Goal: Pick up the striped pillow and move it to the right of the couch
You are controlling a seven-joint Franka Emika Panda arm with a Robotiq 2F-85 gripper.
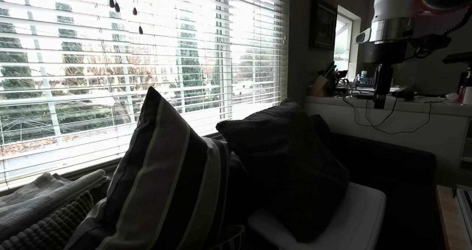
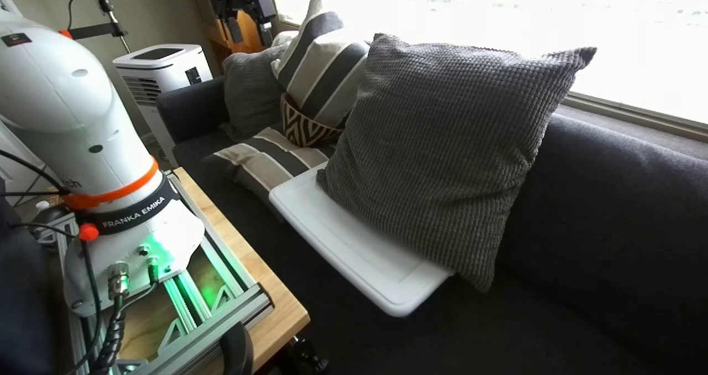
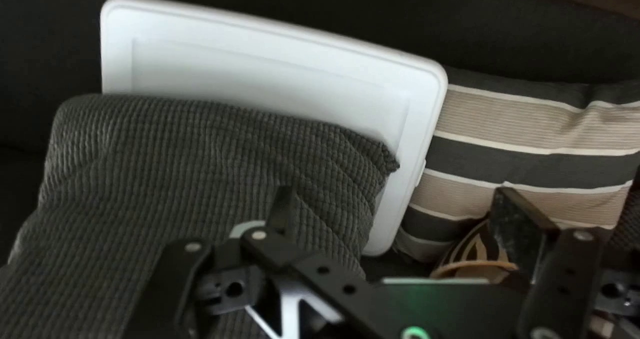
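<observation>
The rear striped pillow (image 2: 326, 60) stands tilted at the back of the couch (image 2: 619, 198), behind or in a patterned basket (image 2: 301, 126); which cannot be determined. The flat striped pillow (image 3: 530, 164) lies on the seat, just beside a white panel (image 3: 260, 74). A grey textured cushion (image 2: 437, 154) rests tilted on the panel. The end effector (image 3: 394, 196) hangs above the couch, spread wide.
</observation>
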